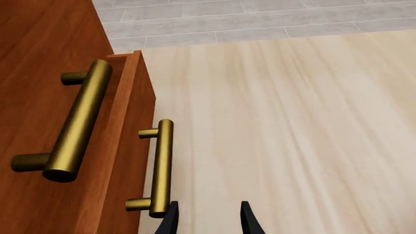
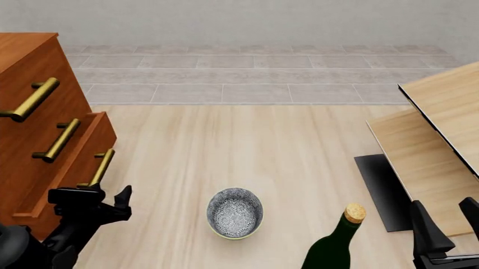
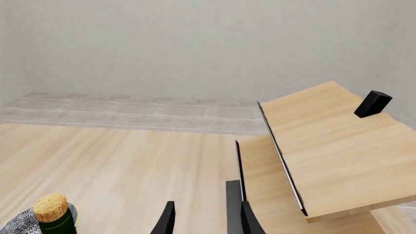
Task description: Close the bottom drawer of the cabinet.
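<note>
The reddish-brown cabinet (image 2: 26, 61) stands at the far left with three brass bar handles. Its bottom drawer (image 2: 105, 137) sticks out a little from the cabinet front; in the left wrist view the drawer (image 1: 138, 122) shows its front edge and its brass handle (image 1: 161, 165). My left gripper (image 2: 101, 197) hovers just in front of that drawer front, open and empty. In its own view the left gripper (image 1: 208, 222) has one fingertip beside the handle's near end, and I cannot tell if they touch. My right gripper (image 2: 445, 216) is open and empty at the near right, far from the cabinet.
A patterned bowl (image 2: 234, 212) sits mid-table. A corked green bottle (image 2: 337, 244) stands near the front edge, left of the right gripper. Pale wood panels (image 2: 441, 140) and a black mat (image 2: 385, 190) fill the right side. A small black block (image 3: 372, 103) lies on a panel.
</note>
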Controlling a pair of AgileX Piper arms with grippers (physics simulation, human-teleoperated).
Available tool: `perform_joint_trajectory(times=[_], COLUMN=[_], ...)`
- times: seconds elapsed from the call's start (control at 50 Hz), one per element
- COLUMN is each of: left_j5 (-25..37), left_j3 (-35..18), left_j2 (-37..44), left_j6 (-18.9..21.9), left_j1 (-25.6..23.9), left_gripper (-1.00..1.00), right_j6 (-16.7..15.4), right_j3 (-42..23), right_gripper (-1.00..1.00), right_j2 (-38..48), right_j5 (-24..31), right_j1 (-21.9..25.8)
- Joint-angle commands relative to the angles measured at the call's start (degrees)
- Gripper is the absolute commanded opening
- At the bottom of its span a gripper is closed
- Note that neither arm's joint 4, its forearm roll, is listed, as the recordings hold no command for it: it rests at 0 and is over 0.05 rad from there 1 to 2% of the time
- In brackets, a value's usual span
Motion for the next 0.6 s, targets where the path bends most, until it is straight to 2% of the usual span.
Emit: perform_joint_trajectory(times=[0.02,0.6], left_j5=[0.0,0.0], left_j3=[-0.3,-1.1], left_j2=[1.3,2.3], left_j6=[0.8,1.7], left_j1=[2.9,6.7], left_gripper=[1.0,1.0], right_j6=[-0.2,-0.3], right_j3=[0.0,0.0], right_gripper=[1.0,1.0], right_j2=[-0.1,-0.1], right_j5=[0.1,0.0], right_j1=[0.0,0.1])
